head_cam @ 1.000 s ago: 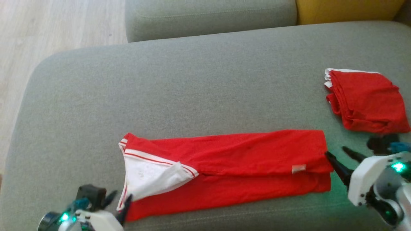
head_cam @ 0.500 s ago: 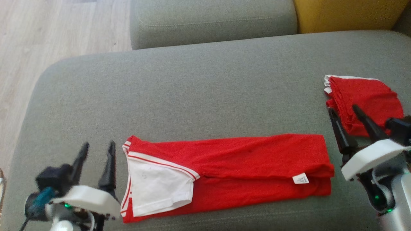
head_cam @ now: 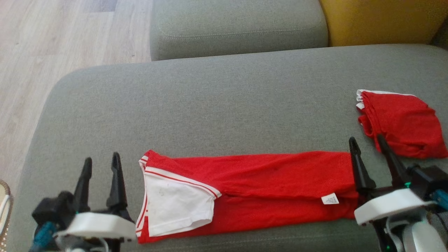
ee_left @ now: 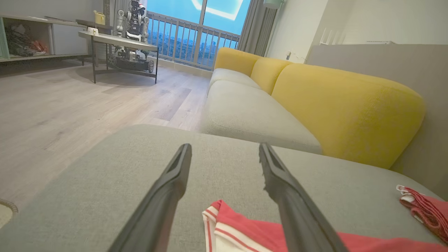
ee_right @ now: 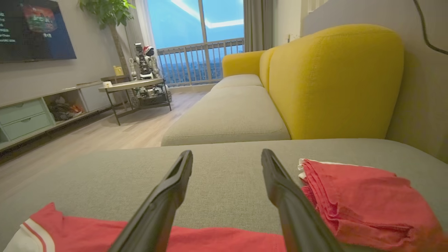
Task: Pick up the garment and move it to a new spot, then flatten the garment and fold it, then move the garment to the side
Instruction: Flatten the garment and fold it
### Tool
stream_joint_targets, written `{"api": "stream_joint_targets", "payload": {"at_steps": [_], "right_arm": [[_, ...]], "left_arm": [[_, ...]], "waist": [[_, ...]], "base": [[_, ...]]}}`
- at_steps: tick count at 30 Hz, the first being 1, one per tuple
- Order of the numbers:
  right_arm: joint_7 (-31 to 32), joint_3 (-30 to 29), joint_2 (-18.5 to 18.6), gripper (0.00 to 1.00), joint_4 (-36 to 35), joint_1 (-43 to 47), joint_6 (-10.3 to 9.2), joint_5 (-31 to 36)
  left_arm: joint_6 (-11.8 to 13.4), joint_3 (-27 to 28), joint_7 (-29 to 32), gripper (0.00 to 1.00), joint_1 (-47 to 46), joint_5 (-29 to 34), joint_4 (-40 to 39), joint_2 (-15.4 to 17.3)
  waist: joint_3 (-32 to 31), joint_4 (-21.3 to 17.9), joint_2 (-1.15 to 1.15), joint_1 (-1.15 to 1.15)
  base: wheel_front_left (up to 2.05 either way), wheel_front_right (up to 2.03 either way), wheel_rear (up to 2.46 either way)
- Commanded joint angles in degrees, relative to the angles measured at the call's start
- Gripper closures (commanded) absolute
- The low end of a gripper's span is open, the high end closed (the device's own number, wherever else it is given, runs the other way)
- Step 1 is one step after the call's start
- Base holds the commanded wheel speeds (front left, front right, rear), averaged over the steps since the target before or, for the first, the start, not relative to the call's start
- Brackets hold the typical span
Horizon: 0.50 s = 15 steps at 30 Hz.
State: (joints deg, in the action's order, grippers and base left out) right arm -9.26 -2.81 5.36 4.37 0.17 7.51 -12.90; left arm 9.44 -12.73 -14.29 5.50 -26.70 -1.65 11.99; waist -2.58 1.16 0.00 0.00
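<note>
We see a low shelf unit (ee_right: pixel 24 115) across the room; its open compartment holds a dark heap of things (ee_right: pixel 63 108) that we cannot make out, and beside it are two shut drawers. A woven rim (head_cam: pixel 3 196) shows at the floor's edge, its contents hidden. The garment (head_cam: pixel 266 182) lies on the grey sofa seat (head_cam: pixel 210 105) near its front edge, folded into a long red strip, with a white sleeve trimmed in red stripes at its left end. The left gripper (head_cam: pixel 101 157) sits just beside that sleeve end, fingers spread and pointing away from us, holding nothing. The right gripper (head_cam: pixel 365 138) stands at the strip's right end, its jaws also apart and empty, between the strip and a second folded red garment (head_cam: pixel 399 122) lying farther back on the right. A small white label (head_cam: pixel 330 199) lies on the strip near its right end, its print too small to read. Writing on the wall screen (ee_right: pixel 31 28) is too blurred to read.
</note>
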Motion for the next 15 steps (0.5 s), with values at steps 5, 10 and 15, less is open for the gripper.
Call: {"api": "stream_joint_targets", "payload": {"at_steps": [5,10,15], "right_arm": [[-1.85,1.13,-1.06,0.00,-1.81,-0.18,-0.02,1.30],[-2.08,1.45,-1.64,0.00,-1.41,-0.13,-0.02,1.96],[-1.64,0.66,-1.95,0.00,-0.50,-0.73,-0.02,1.54]], "left_arm": [[-3.01,3.27,-0.70,0.00,-0.35,4.45,0.24,-2.60],[-5.90,5.60,-0.70,0.00,-0.31,6.94,1.58,-5.38],[-8.04,7.65,-0.70,0.00,-0.99,8.82,2.55,-6.70]], "waist": [[0.23,0.02,0.00,0.00],[0.49,0.03,0.00,0.00],[0.86,-0.18,0.00,0.00]], "base": [[0.00,0.00,0.00],[0.00,0.00,0.00],[0.00,0.00,0.00]]}}
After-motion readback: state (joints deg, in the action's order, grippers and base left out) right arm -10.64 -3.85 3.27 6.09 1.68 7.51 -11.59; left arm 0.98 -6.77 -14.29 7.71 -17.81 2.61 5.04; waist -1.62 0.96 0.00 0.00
